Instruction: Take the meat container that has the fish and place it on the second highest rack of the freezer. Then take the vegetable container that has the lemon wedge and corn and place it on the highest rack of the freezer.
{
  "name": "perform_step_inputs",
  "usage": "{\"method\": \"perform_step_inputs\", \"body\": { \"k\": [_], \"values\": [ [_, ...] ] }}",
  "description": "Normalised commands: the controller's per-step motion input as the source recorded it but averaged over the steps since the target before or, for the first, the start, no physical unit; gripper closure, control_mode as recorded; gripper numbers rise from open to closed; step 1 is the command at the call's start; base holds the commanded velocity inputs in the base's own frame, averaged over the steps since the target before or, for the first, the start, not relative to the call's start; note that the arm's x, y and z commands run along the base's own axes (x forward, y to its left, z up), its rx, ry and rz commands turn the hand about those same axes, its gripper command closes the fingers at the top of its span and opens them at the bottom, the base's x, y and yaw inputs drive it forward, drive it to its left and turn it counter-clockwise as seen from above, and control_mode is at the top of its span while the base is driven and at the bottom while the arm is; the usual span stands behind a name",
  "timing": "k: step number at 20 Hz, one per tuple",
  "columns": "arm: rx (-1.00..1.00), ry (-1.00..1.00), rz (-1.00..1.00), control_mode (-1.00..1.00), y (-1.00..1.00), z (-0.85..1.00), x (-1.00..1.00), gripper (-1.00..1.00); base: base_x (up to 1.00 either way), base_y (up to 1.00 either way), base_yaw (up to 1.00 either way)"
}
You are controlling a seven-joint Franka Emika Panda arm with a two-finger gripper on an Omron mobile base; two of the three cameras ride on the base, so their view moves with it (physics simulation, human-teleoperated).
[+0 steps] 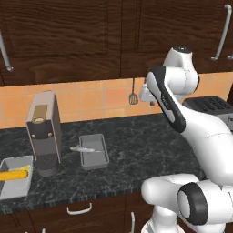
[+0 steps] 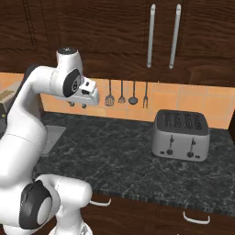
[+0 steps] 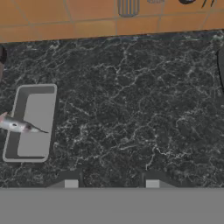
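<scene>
Far left on the dark marble desk [image 1: 136, 150]: a grey tray holding the corn [image 1: 13, 174], at the picture's edge. Just right of it, a tall coffee machine [image 1: 43, 132]. Next along, the meat container [image 1: 94, 151], flat on the desk, with the fish [image 1: 83, 149] lying across its left rim and poking out past it. In the hand view, same container [image 3: 33, 122] at left, fish [image 3: 19, 126] overhanging the left edge. Claw [image 3: 111, 184] spread open, empty, raised high above bare desk, well to the right of the container. Further right, a toaster [image 2: 181, 134] against the tiled wall right of the hanging utensils [image 2: 127, 93]. Judged as the very first step: reach for the fish container not yet begun. Next move calls for shifting left over the tray, lowering, and closing on a rim without knocking the fish off.
</scene>
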Motion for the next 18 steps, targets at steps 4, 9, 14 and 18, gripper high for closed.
{"method": "perform_step_inputs", "body": {
  "k": [4, 9, 14, 18],
  "values": [
    [-0.01, -0.08, 0.09, -1.0, 0.19, 0.0, -0.59, -1.0, 0.0, 0.0, 0.0],
    [-0.12, -0.23, 0.36, -1.0, 0.68, -0.01, -0.86, -1.0, 0.0, 0.0, 0.0],
    [-0.18, 0.0, 0.57, -1.0, 0.96, -0.27, -0.36, -1.0, 0.0, 0.0, 0.0],
    [-0.1, 0.09, 0.67, -1.0, 0.66, -0.32, -0.03, -1.0, 0.0, 0.0, 0.0]
  ]
}}
